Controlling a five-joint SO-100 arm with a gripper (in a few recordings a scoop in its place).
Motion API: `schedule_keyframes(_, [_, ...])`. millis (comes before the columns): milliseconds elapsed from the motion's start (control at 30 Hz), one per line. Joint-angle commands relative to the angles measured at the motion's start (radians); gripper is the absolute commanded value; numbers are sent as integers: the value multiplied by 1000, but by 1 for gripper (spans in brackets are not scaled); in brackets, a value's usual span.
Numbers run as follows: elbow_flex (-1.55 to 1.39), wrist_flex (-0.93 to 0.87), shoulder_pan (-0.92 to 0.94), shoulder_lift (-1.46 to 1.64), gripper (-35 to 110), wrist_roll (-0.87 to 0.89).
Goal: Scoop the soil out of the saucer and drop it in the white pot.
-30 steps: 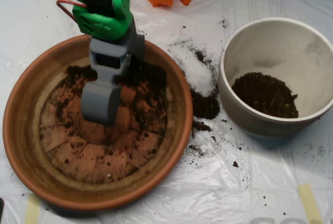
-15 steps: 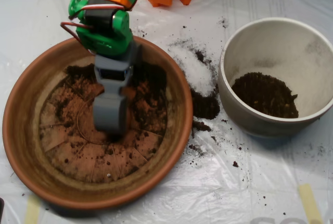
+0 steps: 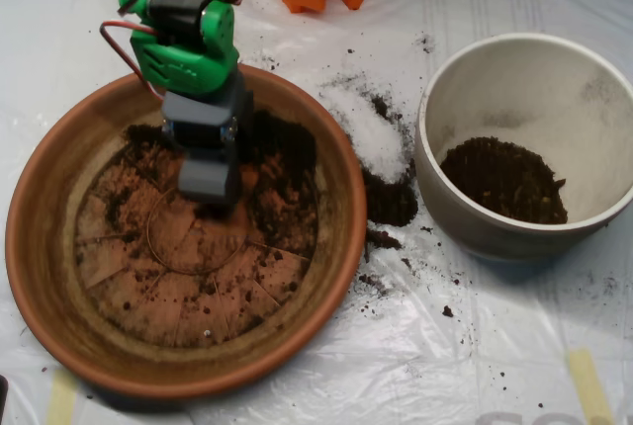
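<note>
Some soil (image 3: 502, 180) already in the white pot (image 3: 465, 222), heaped dark against its near-left wall, well short of filling it. More soil left in the saucer (image 3: 59, 306): thickest along the far and right side of the floor, thin smears and crumbs across the radial lines toward the middle, front half nearly bare. Spilled clumps on the plastic sheet (image 3: 396, 366) between saucer and pot, darkest just beside the pot's left wall, next to a white powder patch (image 3: 371, 133); scattered specks further out.

Grey scoop (image 3: 210, 180) down inside the saucer, over the far-middle of the floor, tip pointing toward the centre ring, hanging from the green wrist housing (image 3: 183, 49). Shells seen from above as one closed-looking block, but still partly apart; cannot tell whether any soil inside.

Judged roughly part-way: a fair share moved, a comparable share remaining in the dish, plus the spill outside. Remaining: gather the far-right band, carry across the rim to the right, release over the pot.
</note>
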State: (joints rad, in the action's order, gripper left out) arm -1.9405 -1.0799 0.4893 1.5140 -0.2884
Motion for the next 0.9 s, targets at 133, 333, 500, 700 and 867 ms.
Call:
schedule_keyframes(133, [-118, 17, -37, 163, 0, -11])
schedule_keyframes(333, [-153, -18, -112, 319, -1, -2])
schedule_keyframes(500, [-57, -152, -183, 457, -1, 25])
schedule_keyframes(700, [147, -321, -267, 523, -1, 55])
schedule_keyframes(867, [310, -417, -336, 531, -1, 67])
